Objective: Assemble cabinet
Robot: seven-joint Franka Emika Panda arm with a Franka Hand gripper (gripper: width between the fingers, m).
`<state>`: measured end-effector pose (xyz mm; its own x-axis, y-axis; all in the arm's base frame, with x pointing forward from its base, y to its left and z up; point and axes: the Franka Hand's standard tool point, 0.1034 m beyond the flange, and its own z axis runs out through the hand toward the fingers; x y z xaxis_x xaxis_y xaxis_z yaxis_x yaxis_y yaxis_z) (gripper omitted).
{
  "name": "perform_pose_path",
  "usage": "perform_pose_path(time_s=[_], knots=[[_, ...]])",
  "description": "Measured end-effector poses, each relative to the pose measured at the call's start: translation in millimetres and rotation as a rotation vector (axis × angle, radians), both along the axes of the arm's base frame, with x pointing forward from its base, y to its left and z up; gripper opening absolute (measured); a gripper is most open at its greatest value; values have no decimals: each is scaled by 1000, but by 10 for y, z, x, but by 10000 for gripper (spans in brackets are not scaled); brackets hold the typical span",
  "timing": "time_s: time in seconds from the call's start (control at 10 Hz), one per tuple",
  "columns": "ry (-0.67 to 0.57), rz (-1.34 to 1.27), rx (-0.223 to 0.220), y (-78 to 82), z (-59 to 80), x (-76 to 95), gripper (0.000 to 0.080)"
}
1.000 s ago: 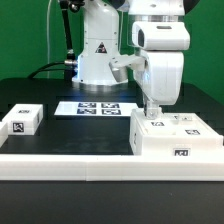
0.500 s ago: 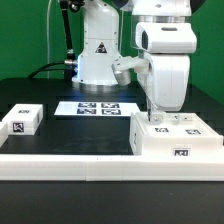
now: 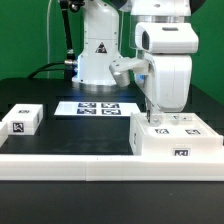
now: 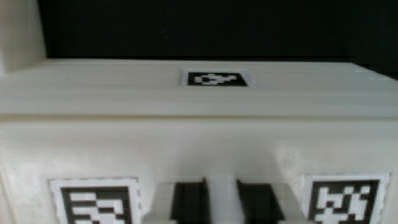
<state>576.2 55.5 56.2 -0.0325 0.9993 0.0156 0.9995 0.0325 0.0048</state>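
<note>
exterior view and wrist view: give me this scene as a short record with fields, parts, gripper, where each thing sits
gripper: pointing down at the top of the cabinet box, near its edge on the exterior view's left; contact and jaw state unclear
cabinet box: large white block, tags on top and front, at the exterior view's right
small part: white tagged block, at the exterior view's left, apart from the box
marker board: flat on the table, farther back, between the two
table: black

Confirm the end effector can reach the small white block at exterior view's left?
Probably yes: the end effector sits at the cabinet body, and only bare table lies between it and the small white block.
</note>
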Motion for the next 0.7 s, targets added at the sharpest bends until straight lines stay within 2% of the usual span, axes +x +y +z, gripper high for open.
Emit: perform_pose_path(time_s=[0.2,0.3,0.5,0.6,0.7], knots=[[0,0,0,-3,-2,0,71],[0,-1,0,-3,-2,0,248],[0,-1,0,-4,-2,0,528],[0,-1,0,-5,-2,0,528],[0,-1,0,-5,-2,0,707]])
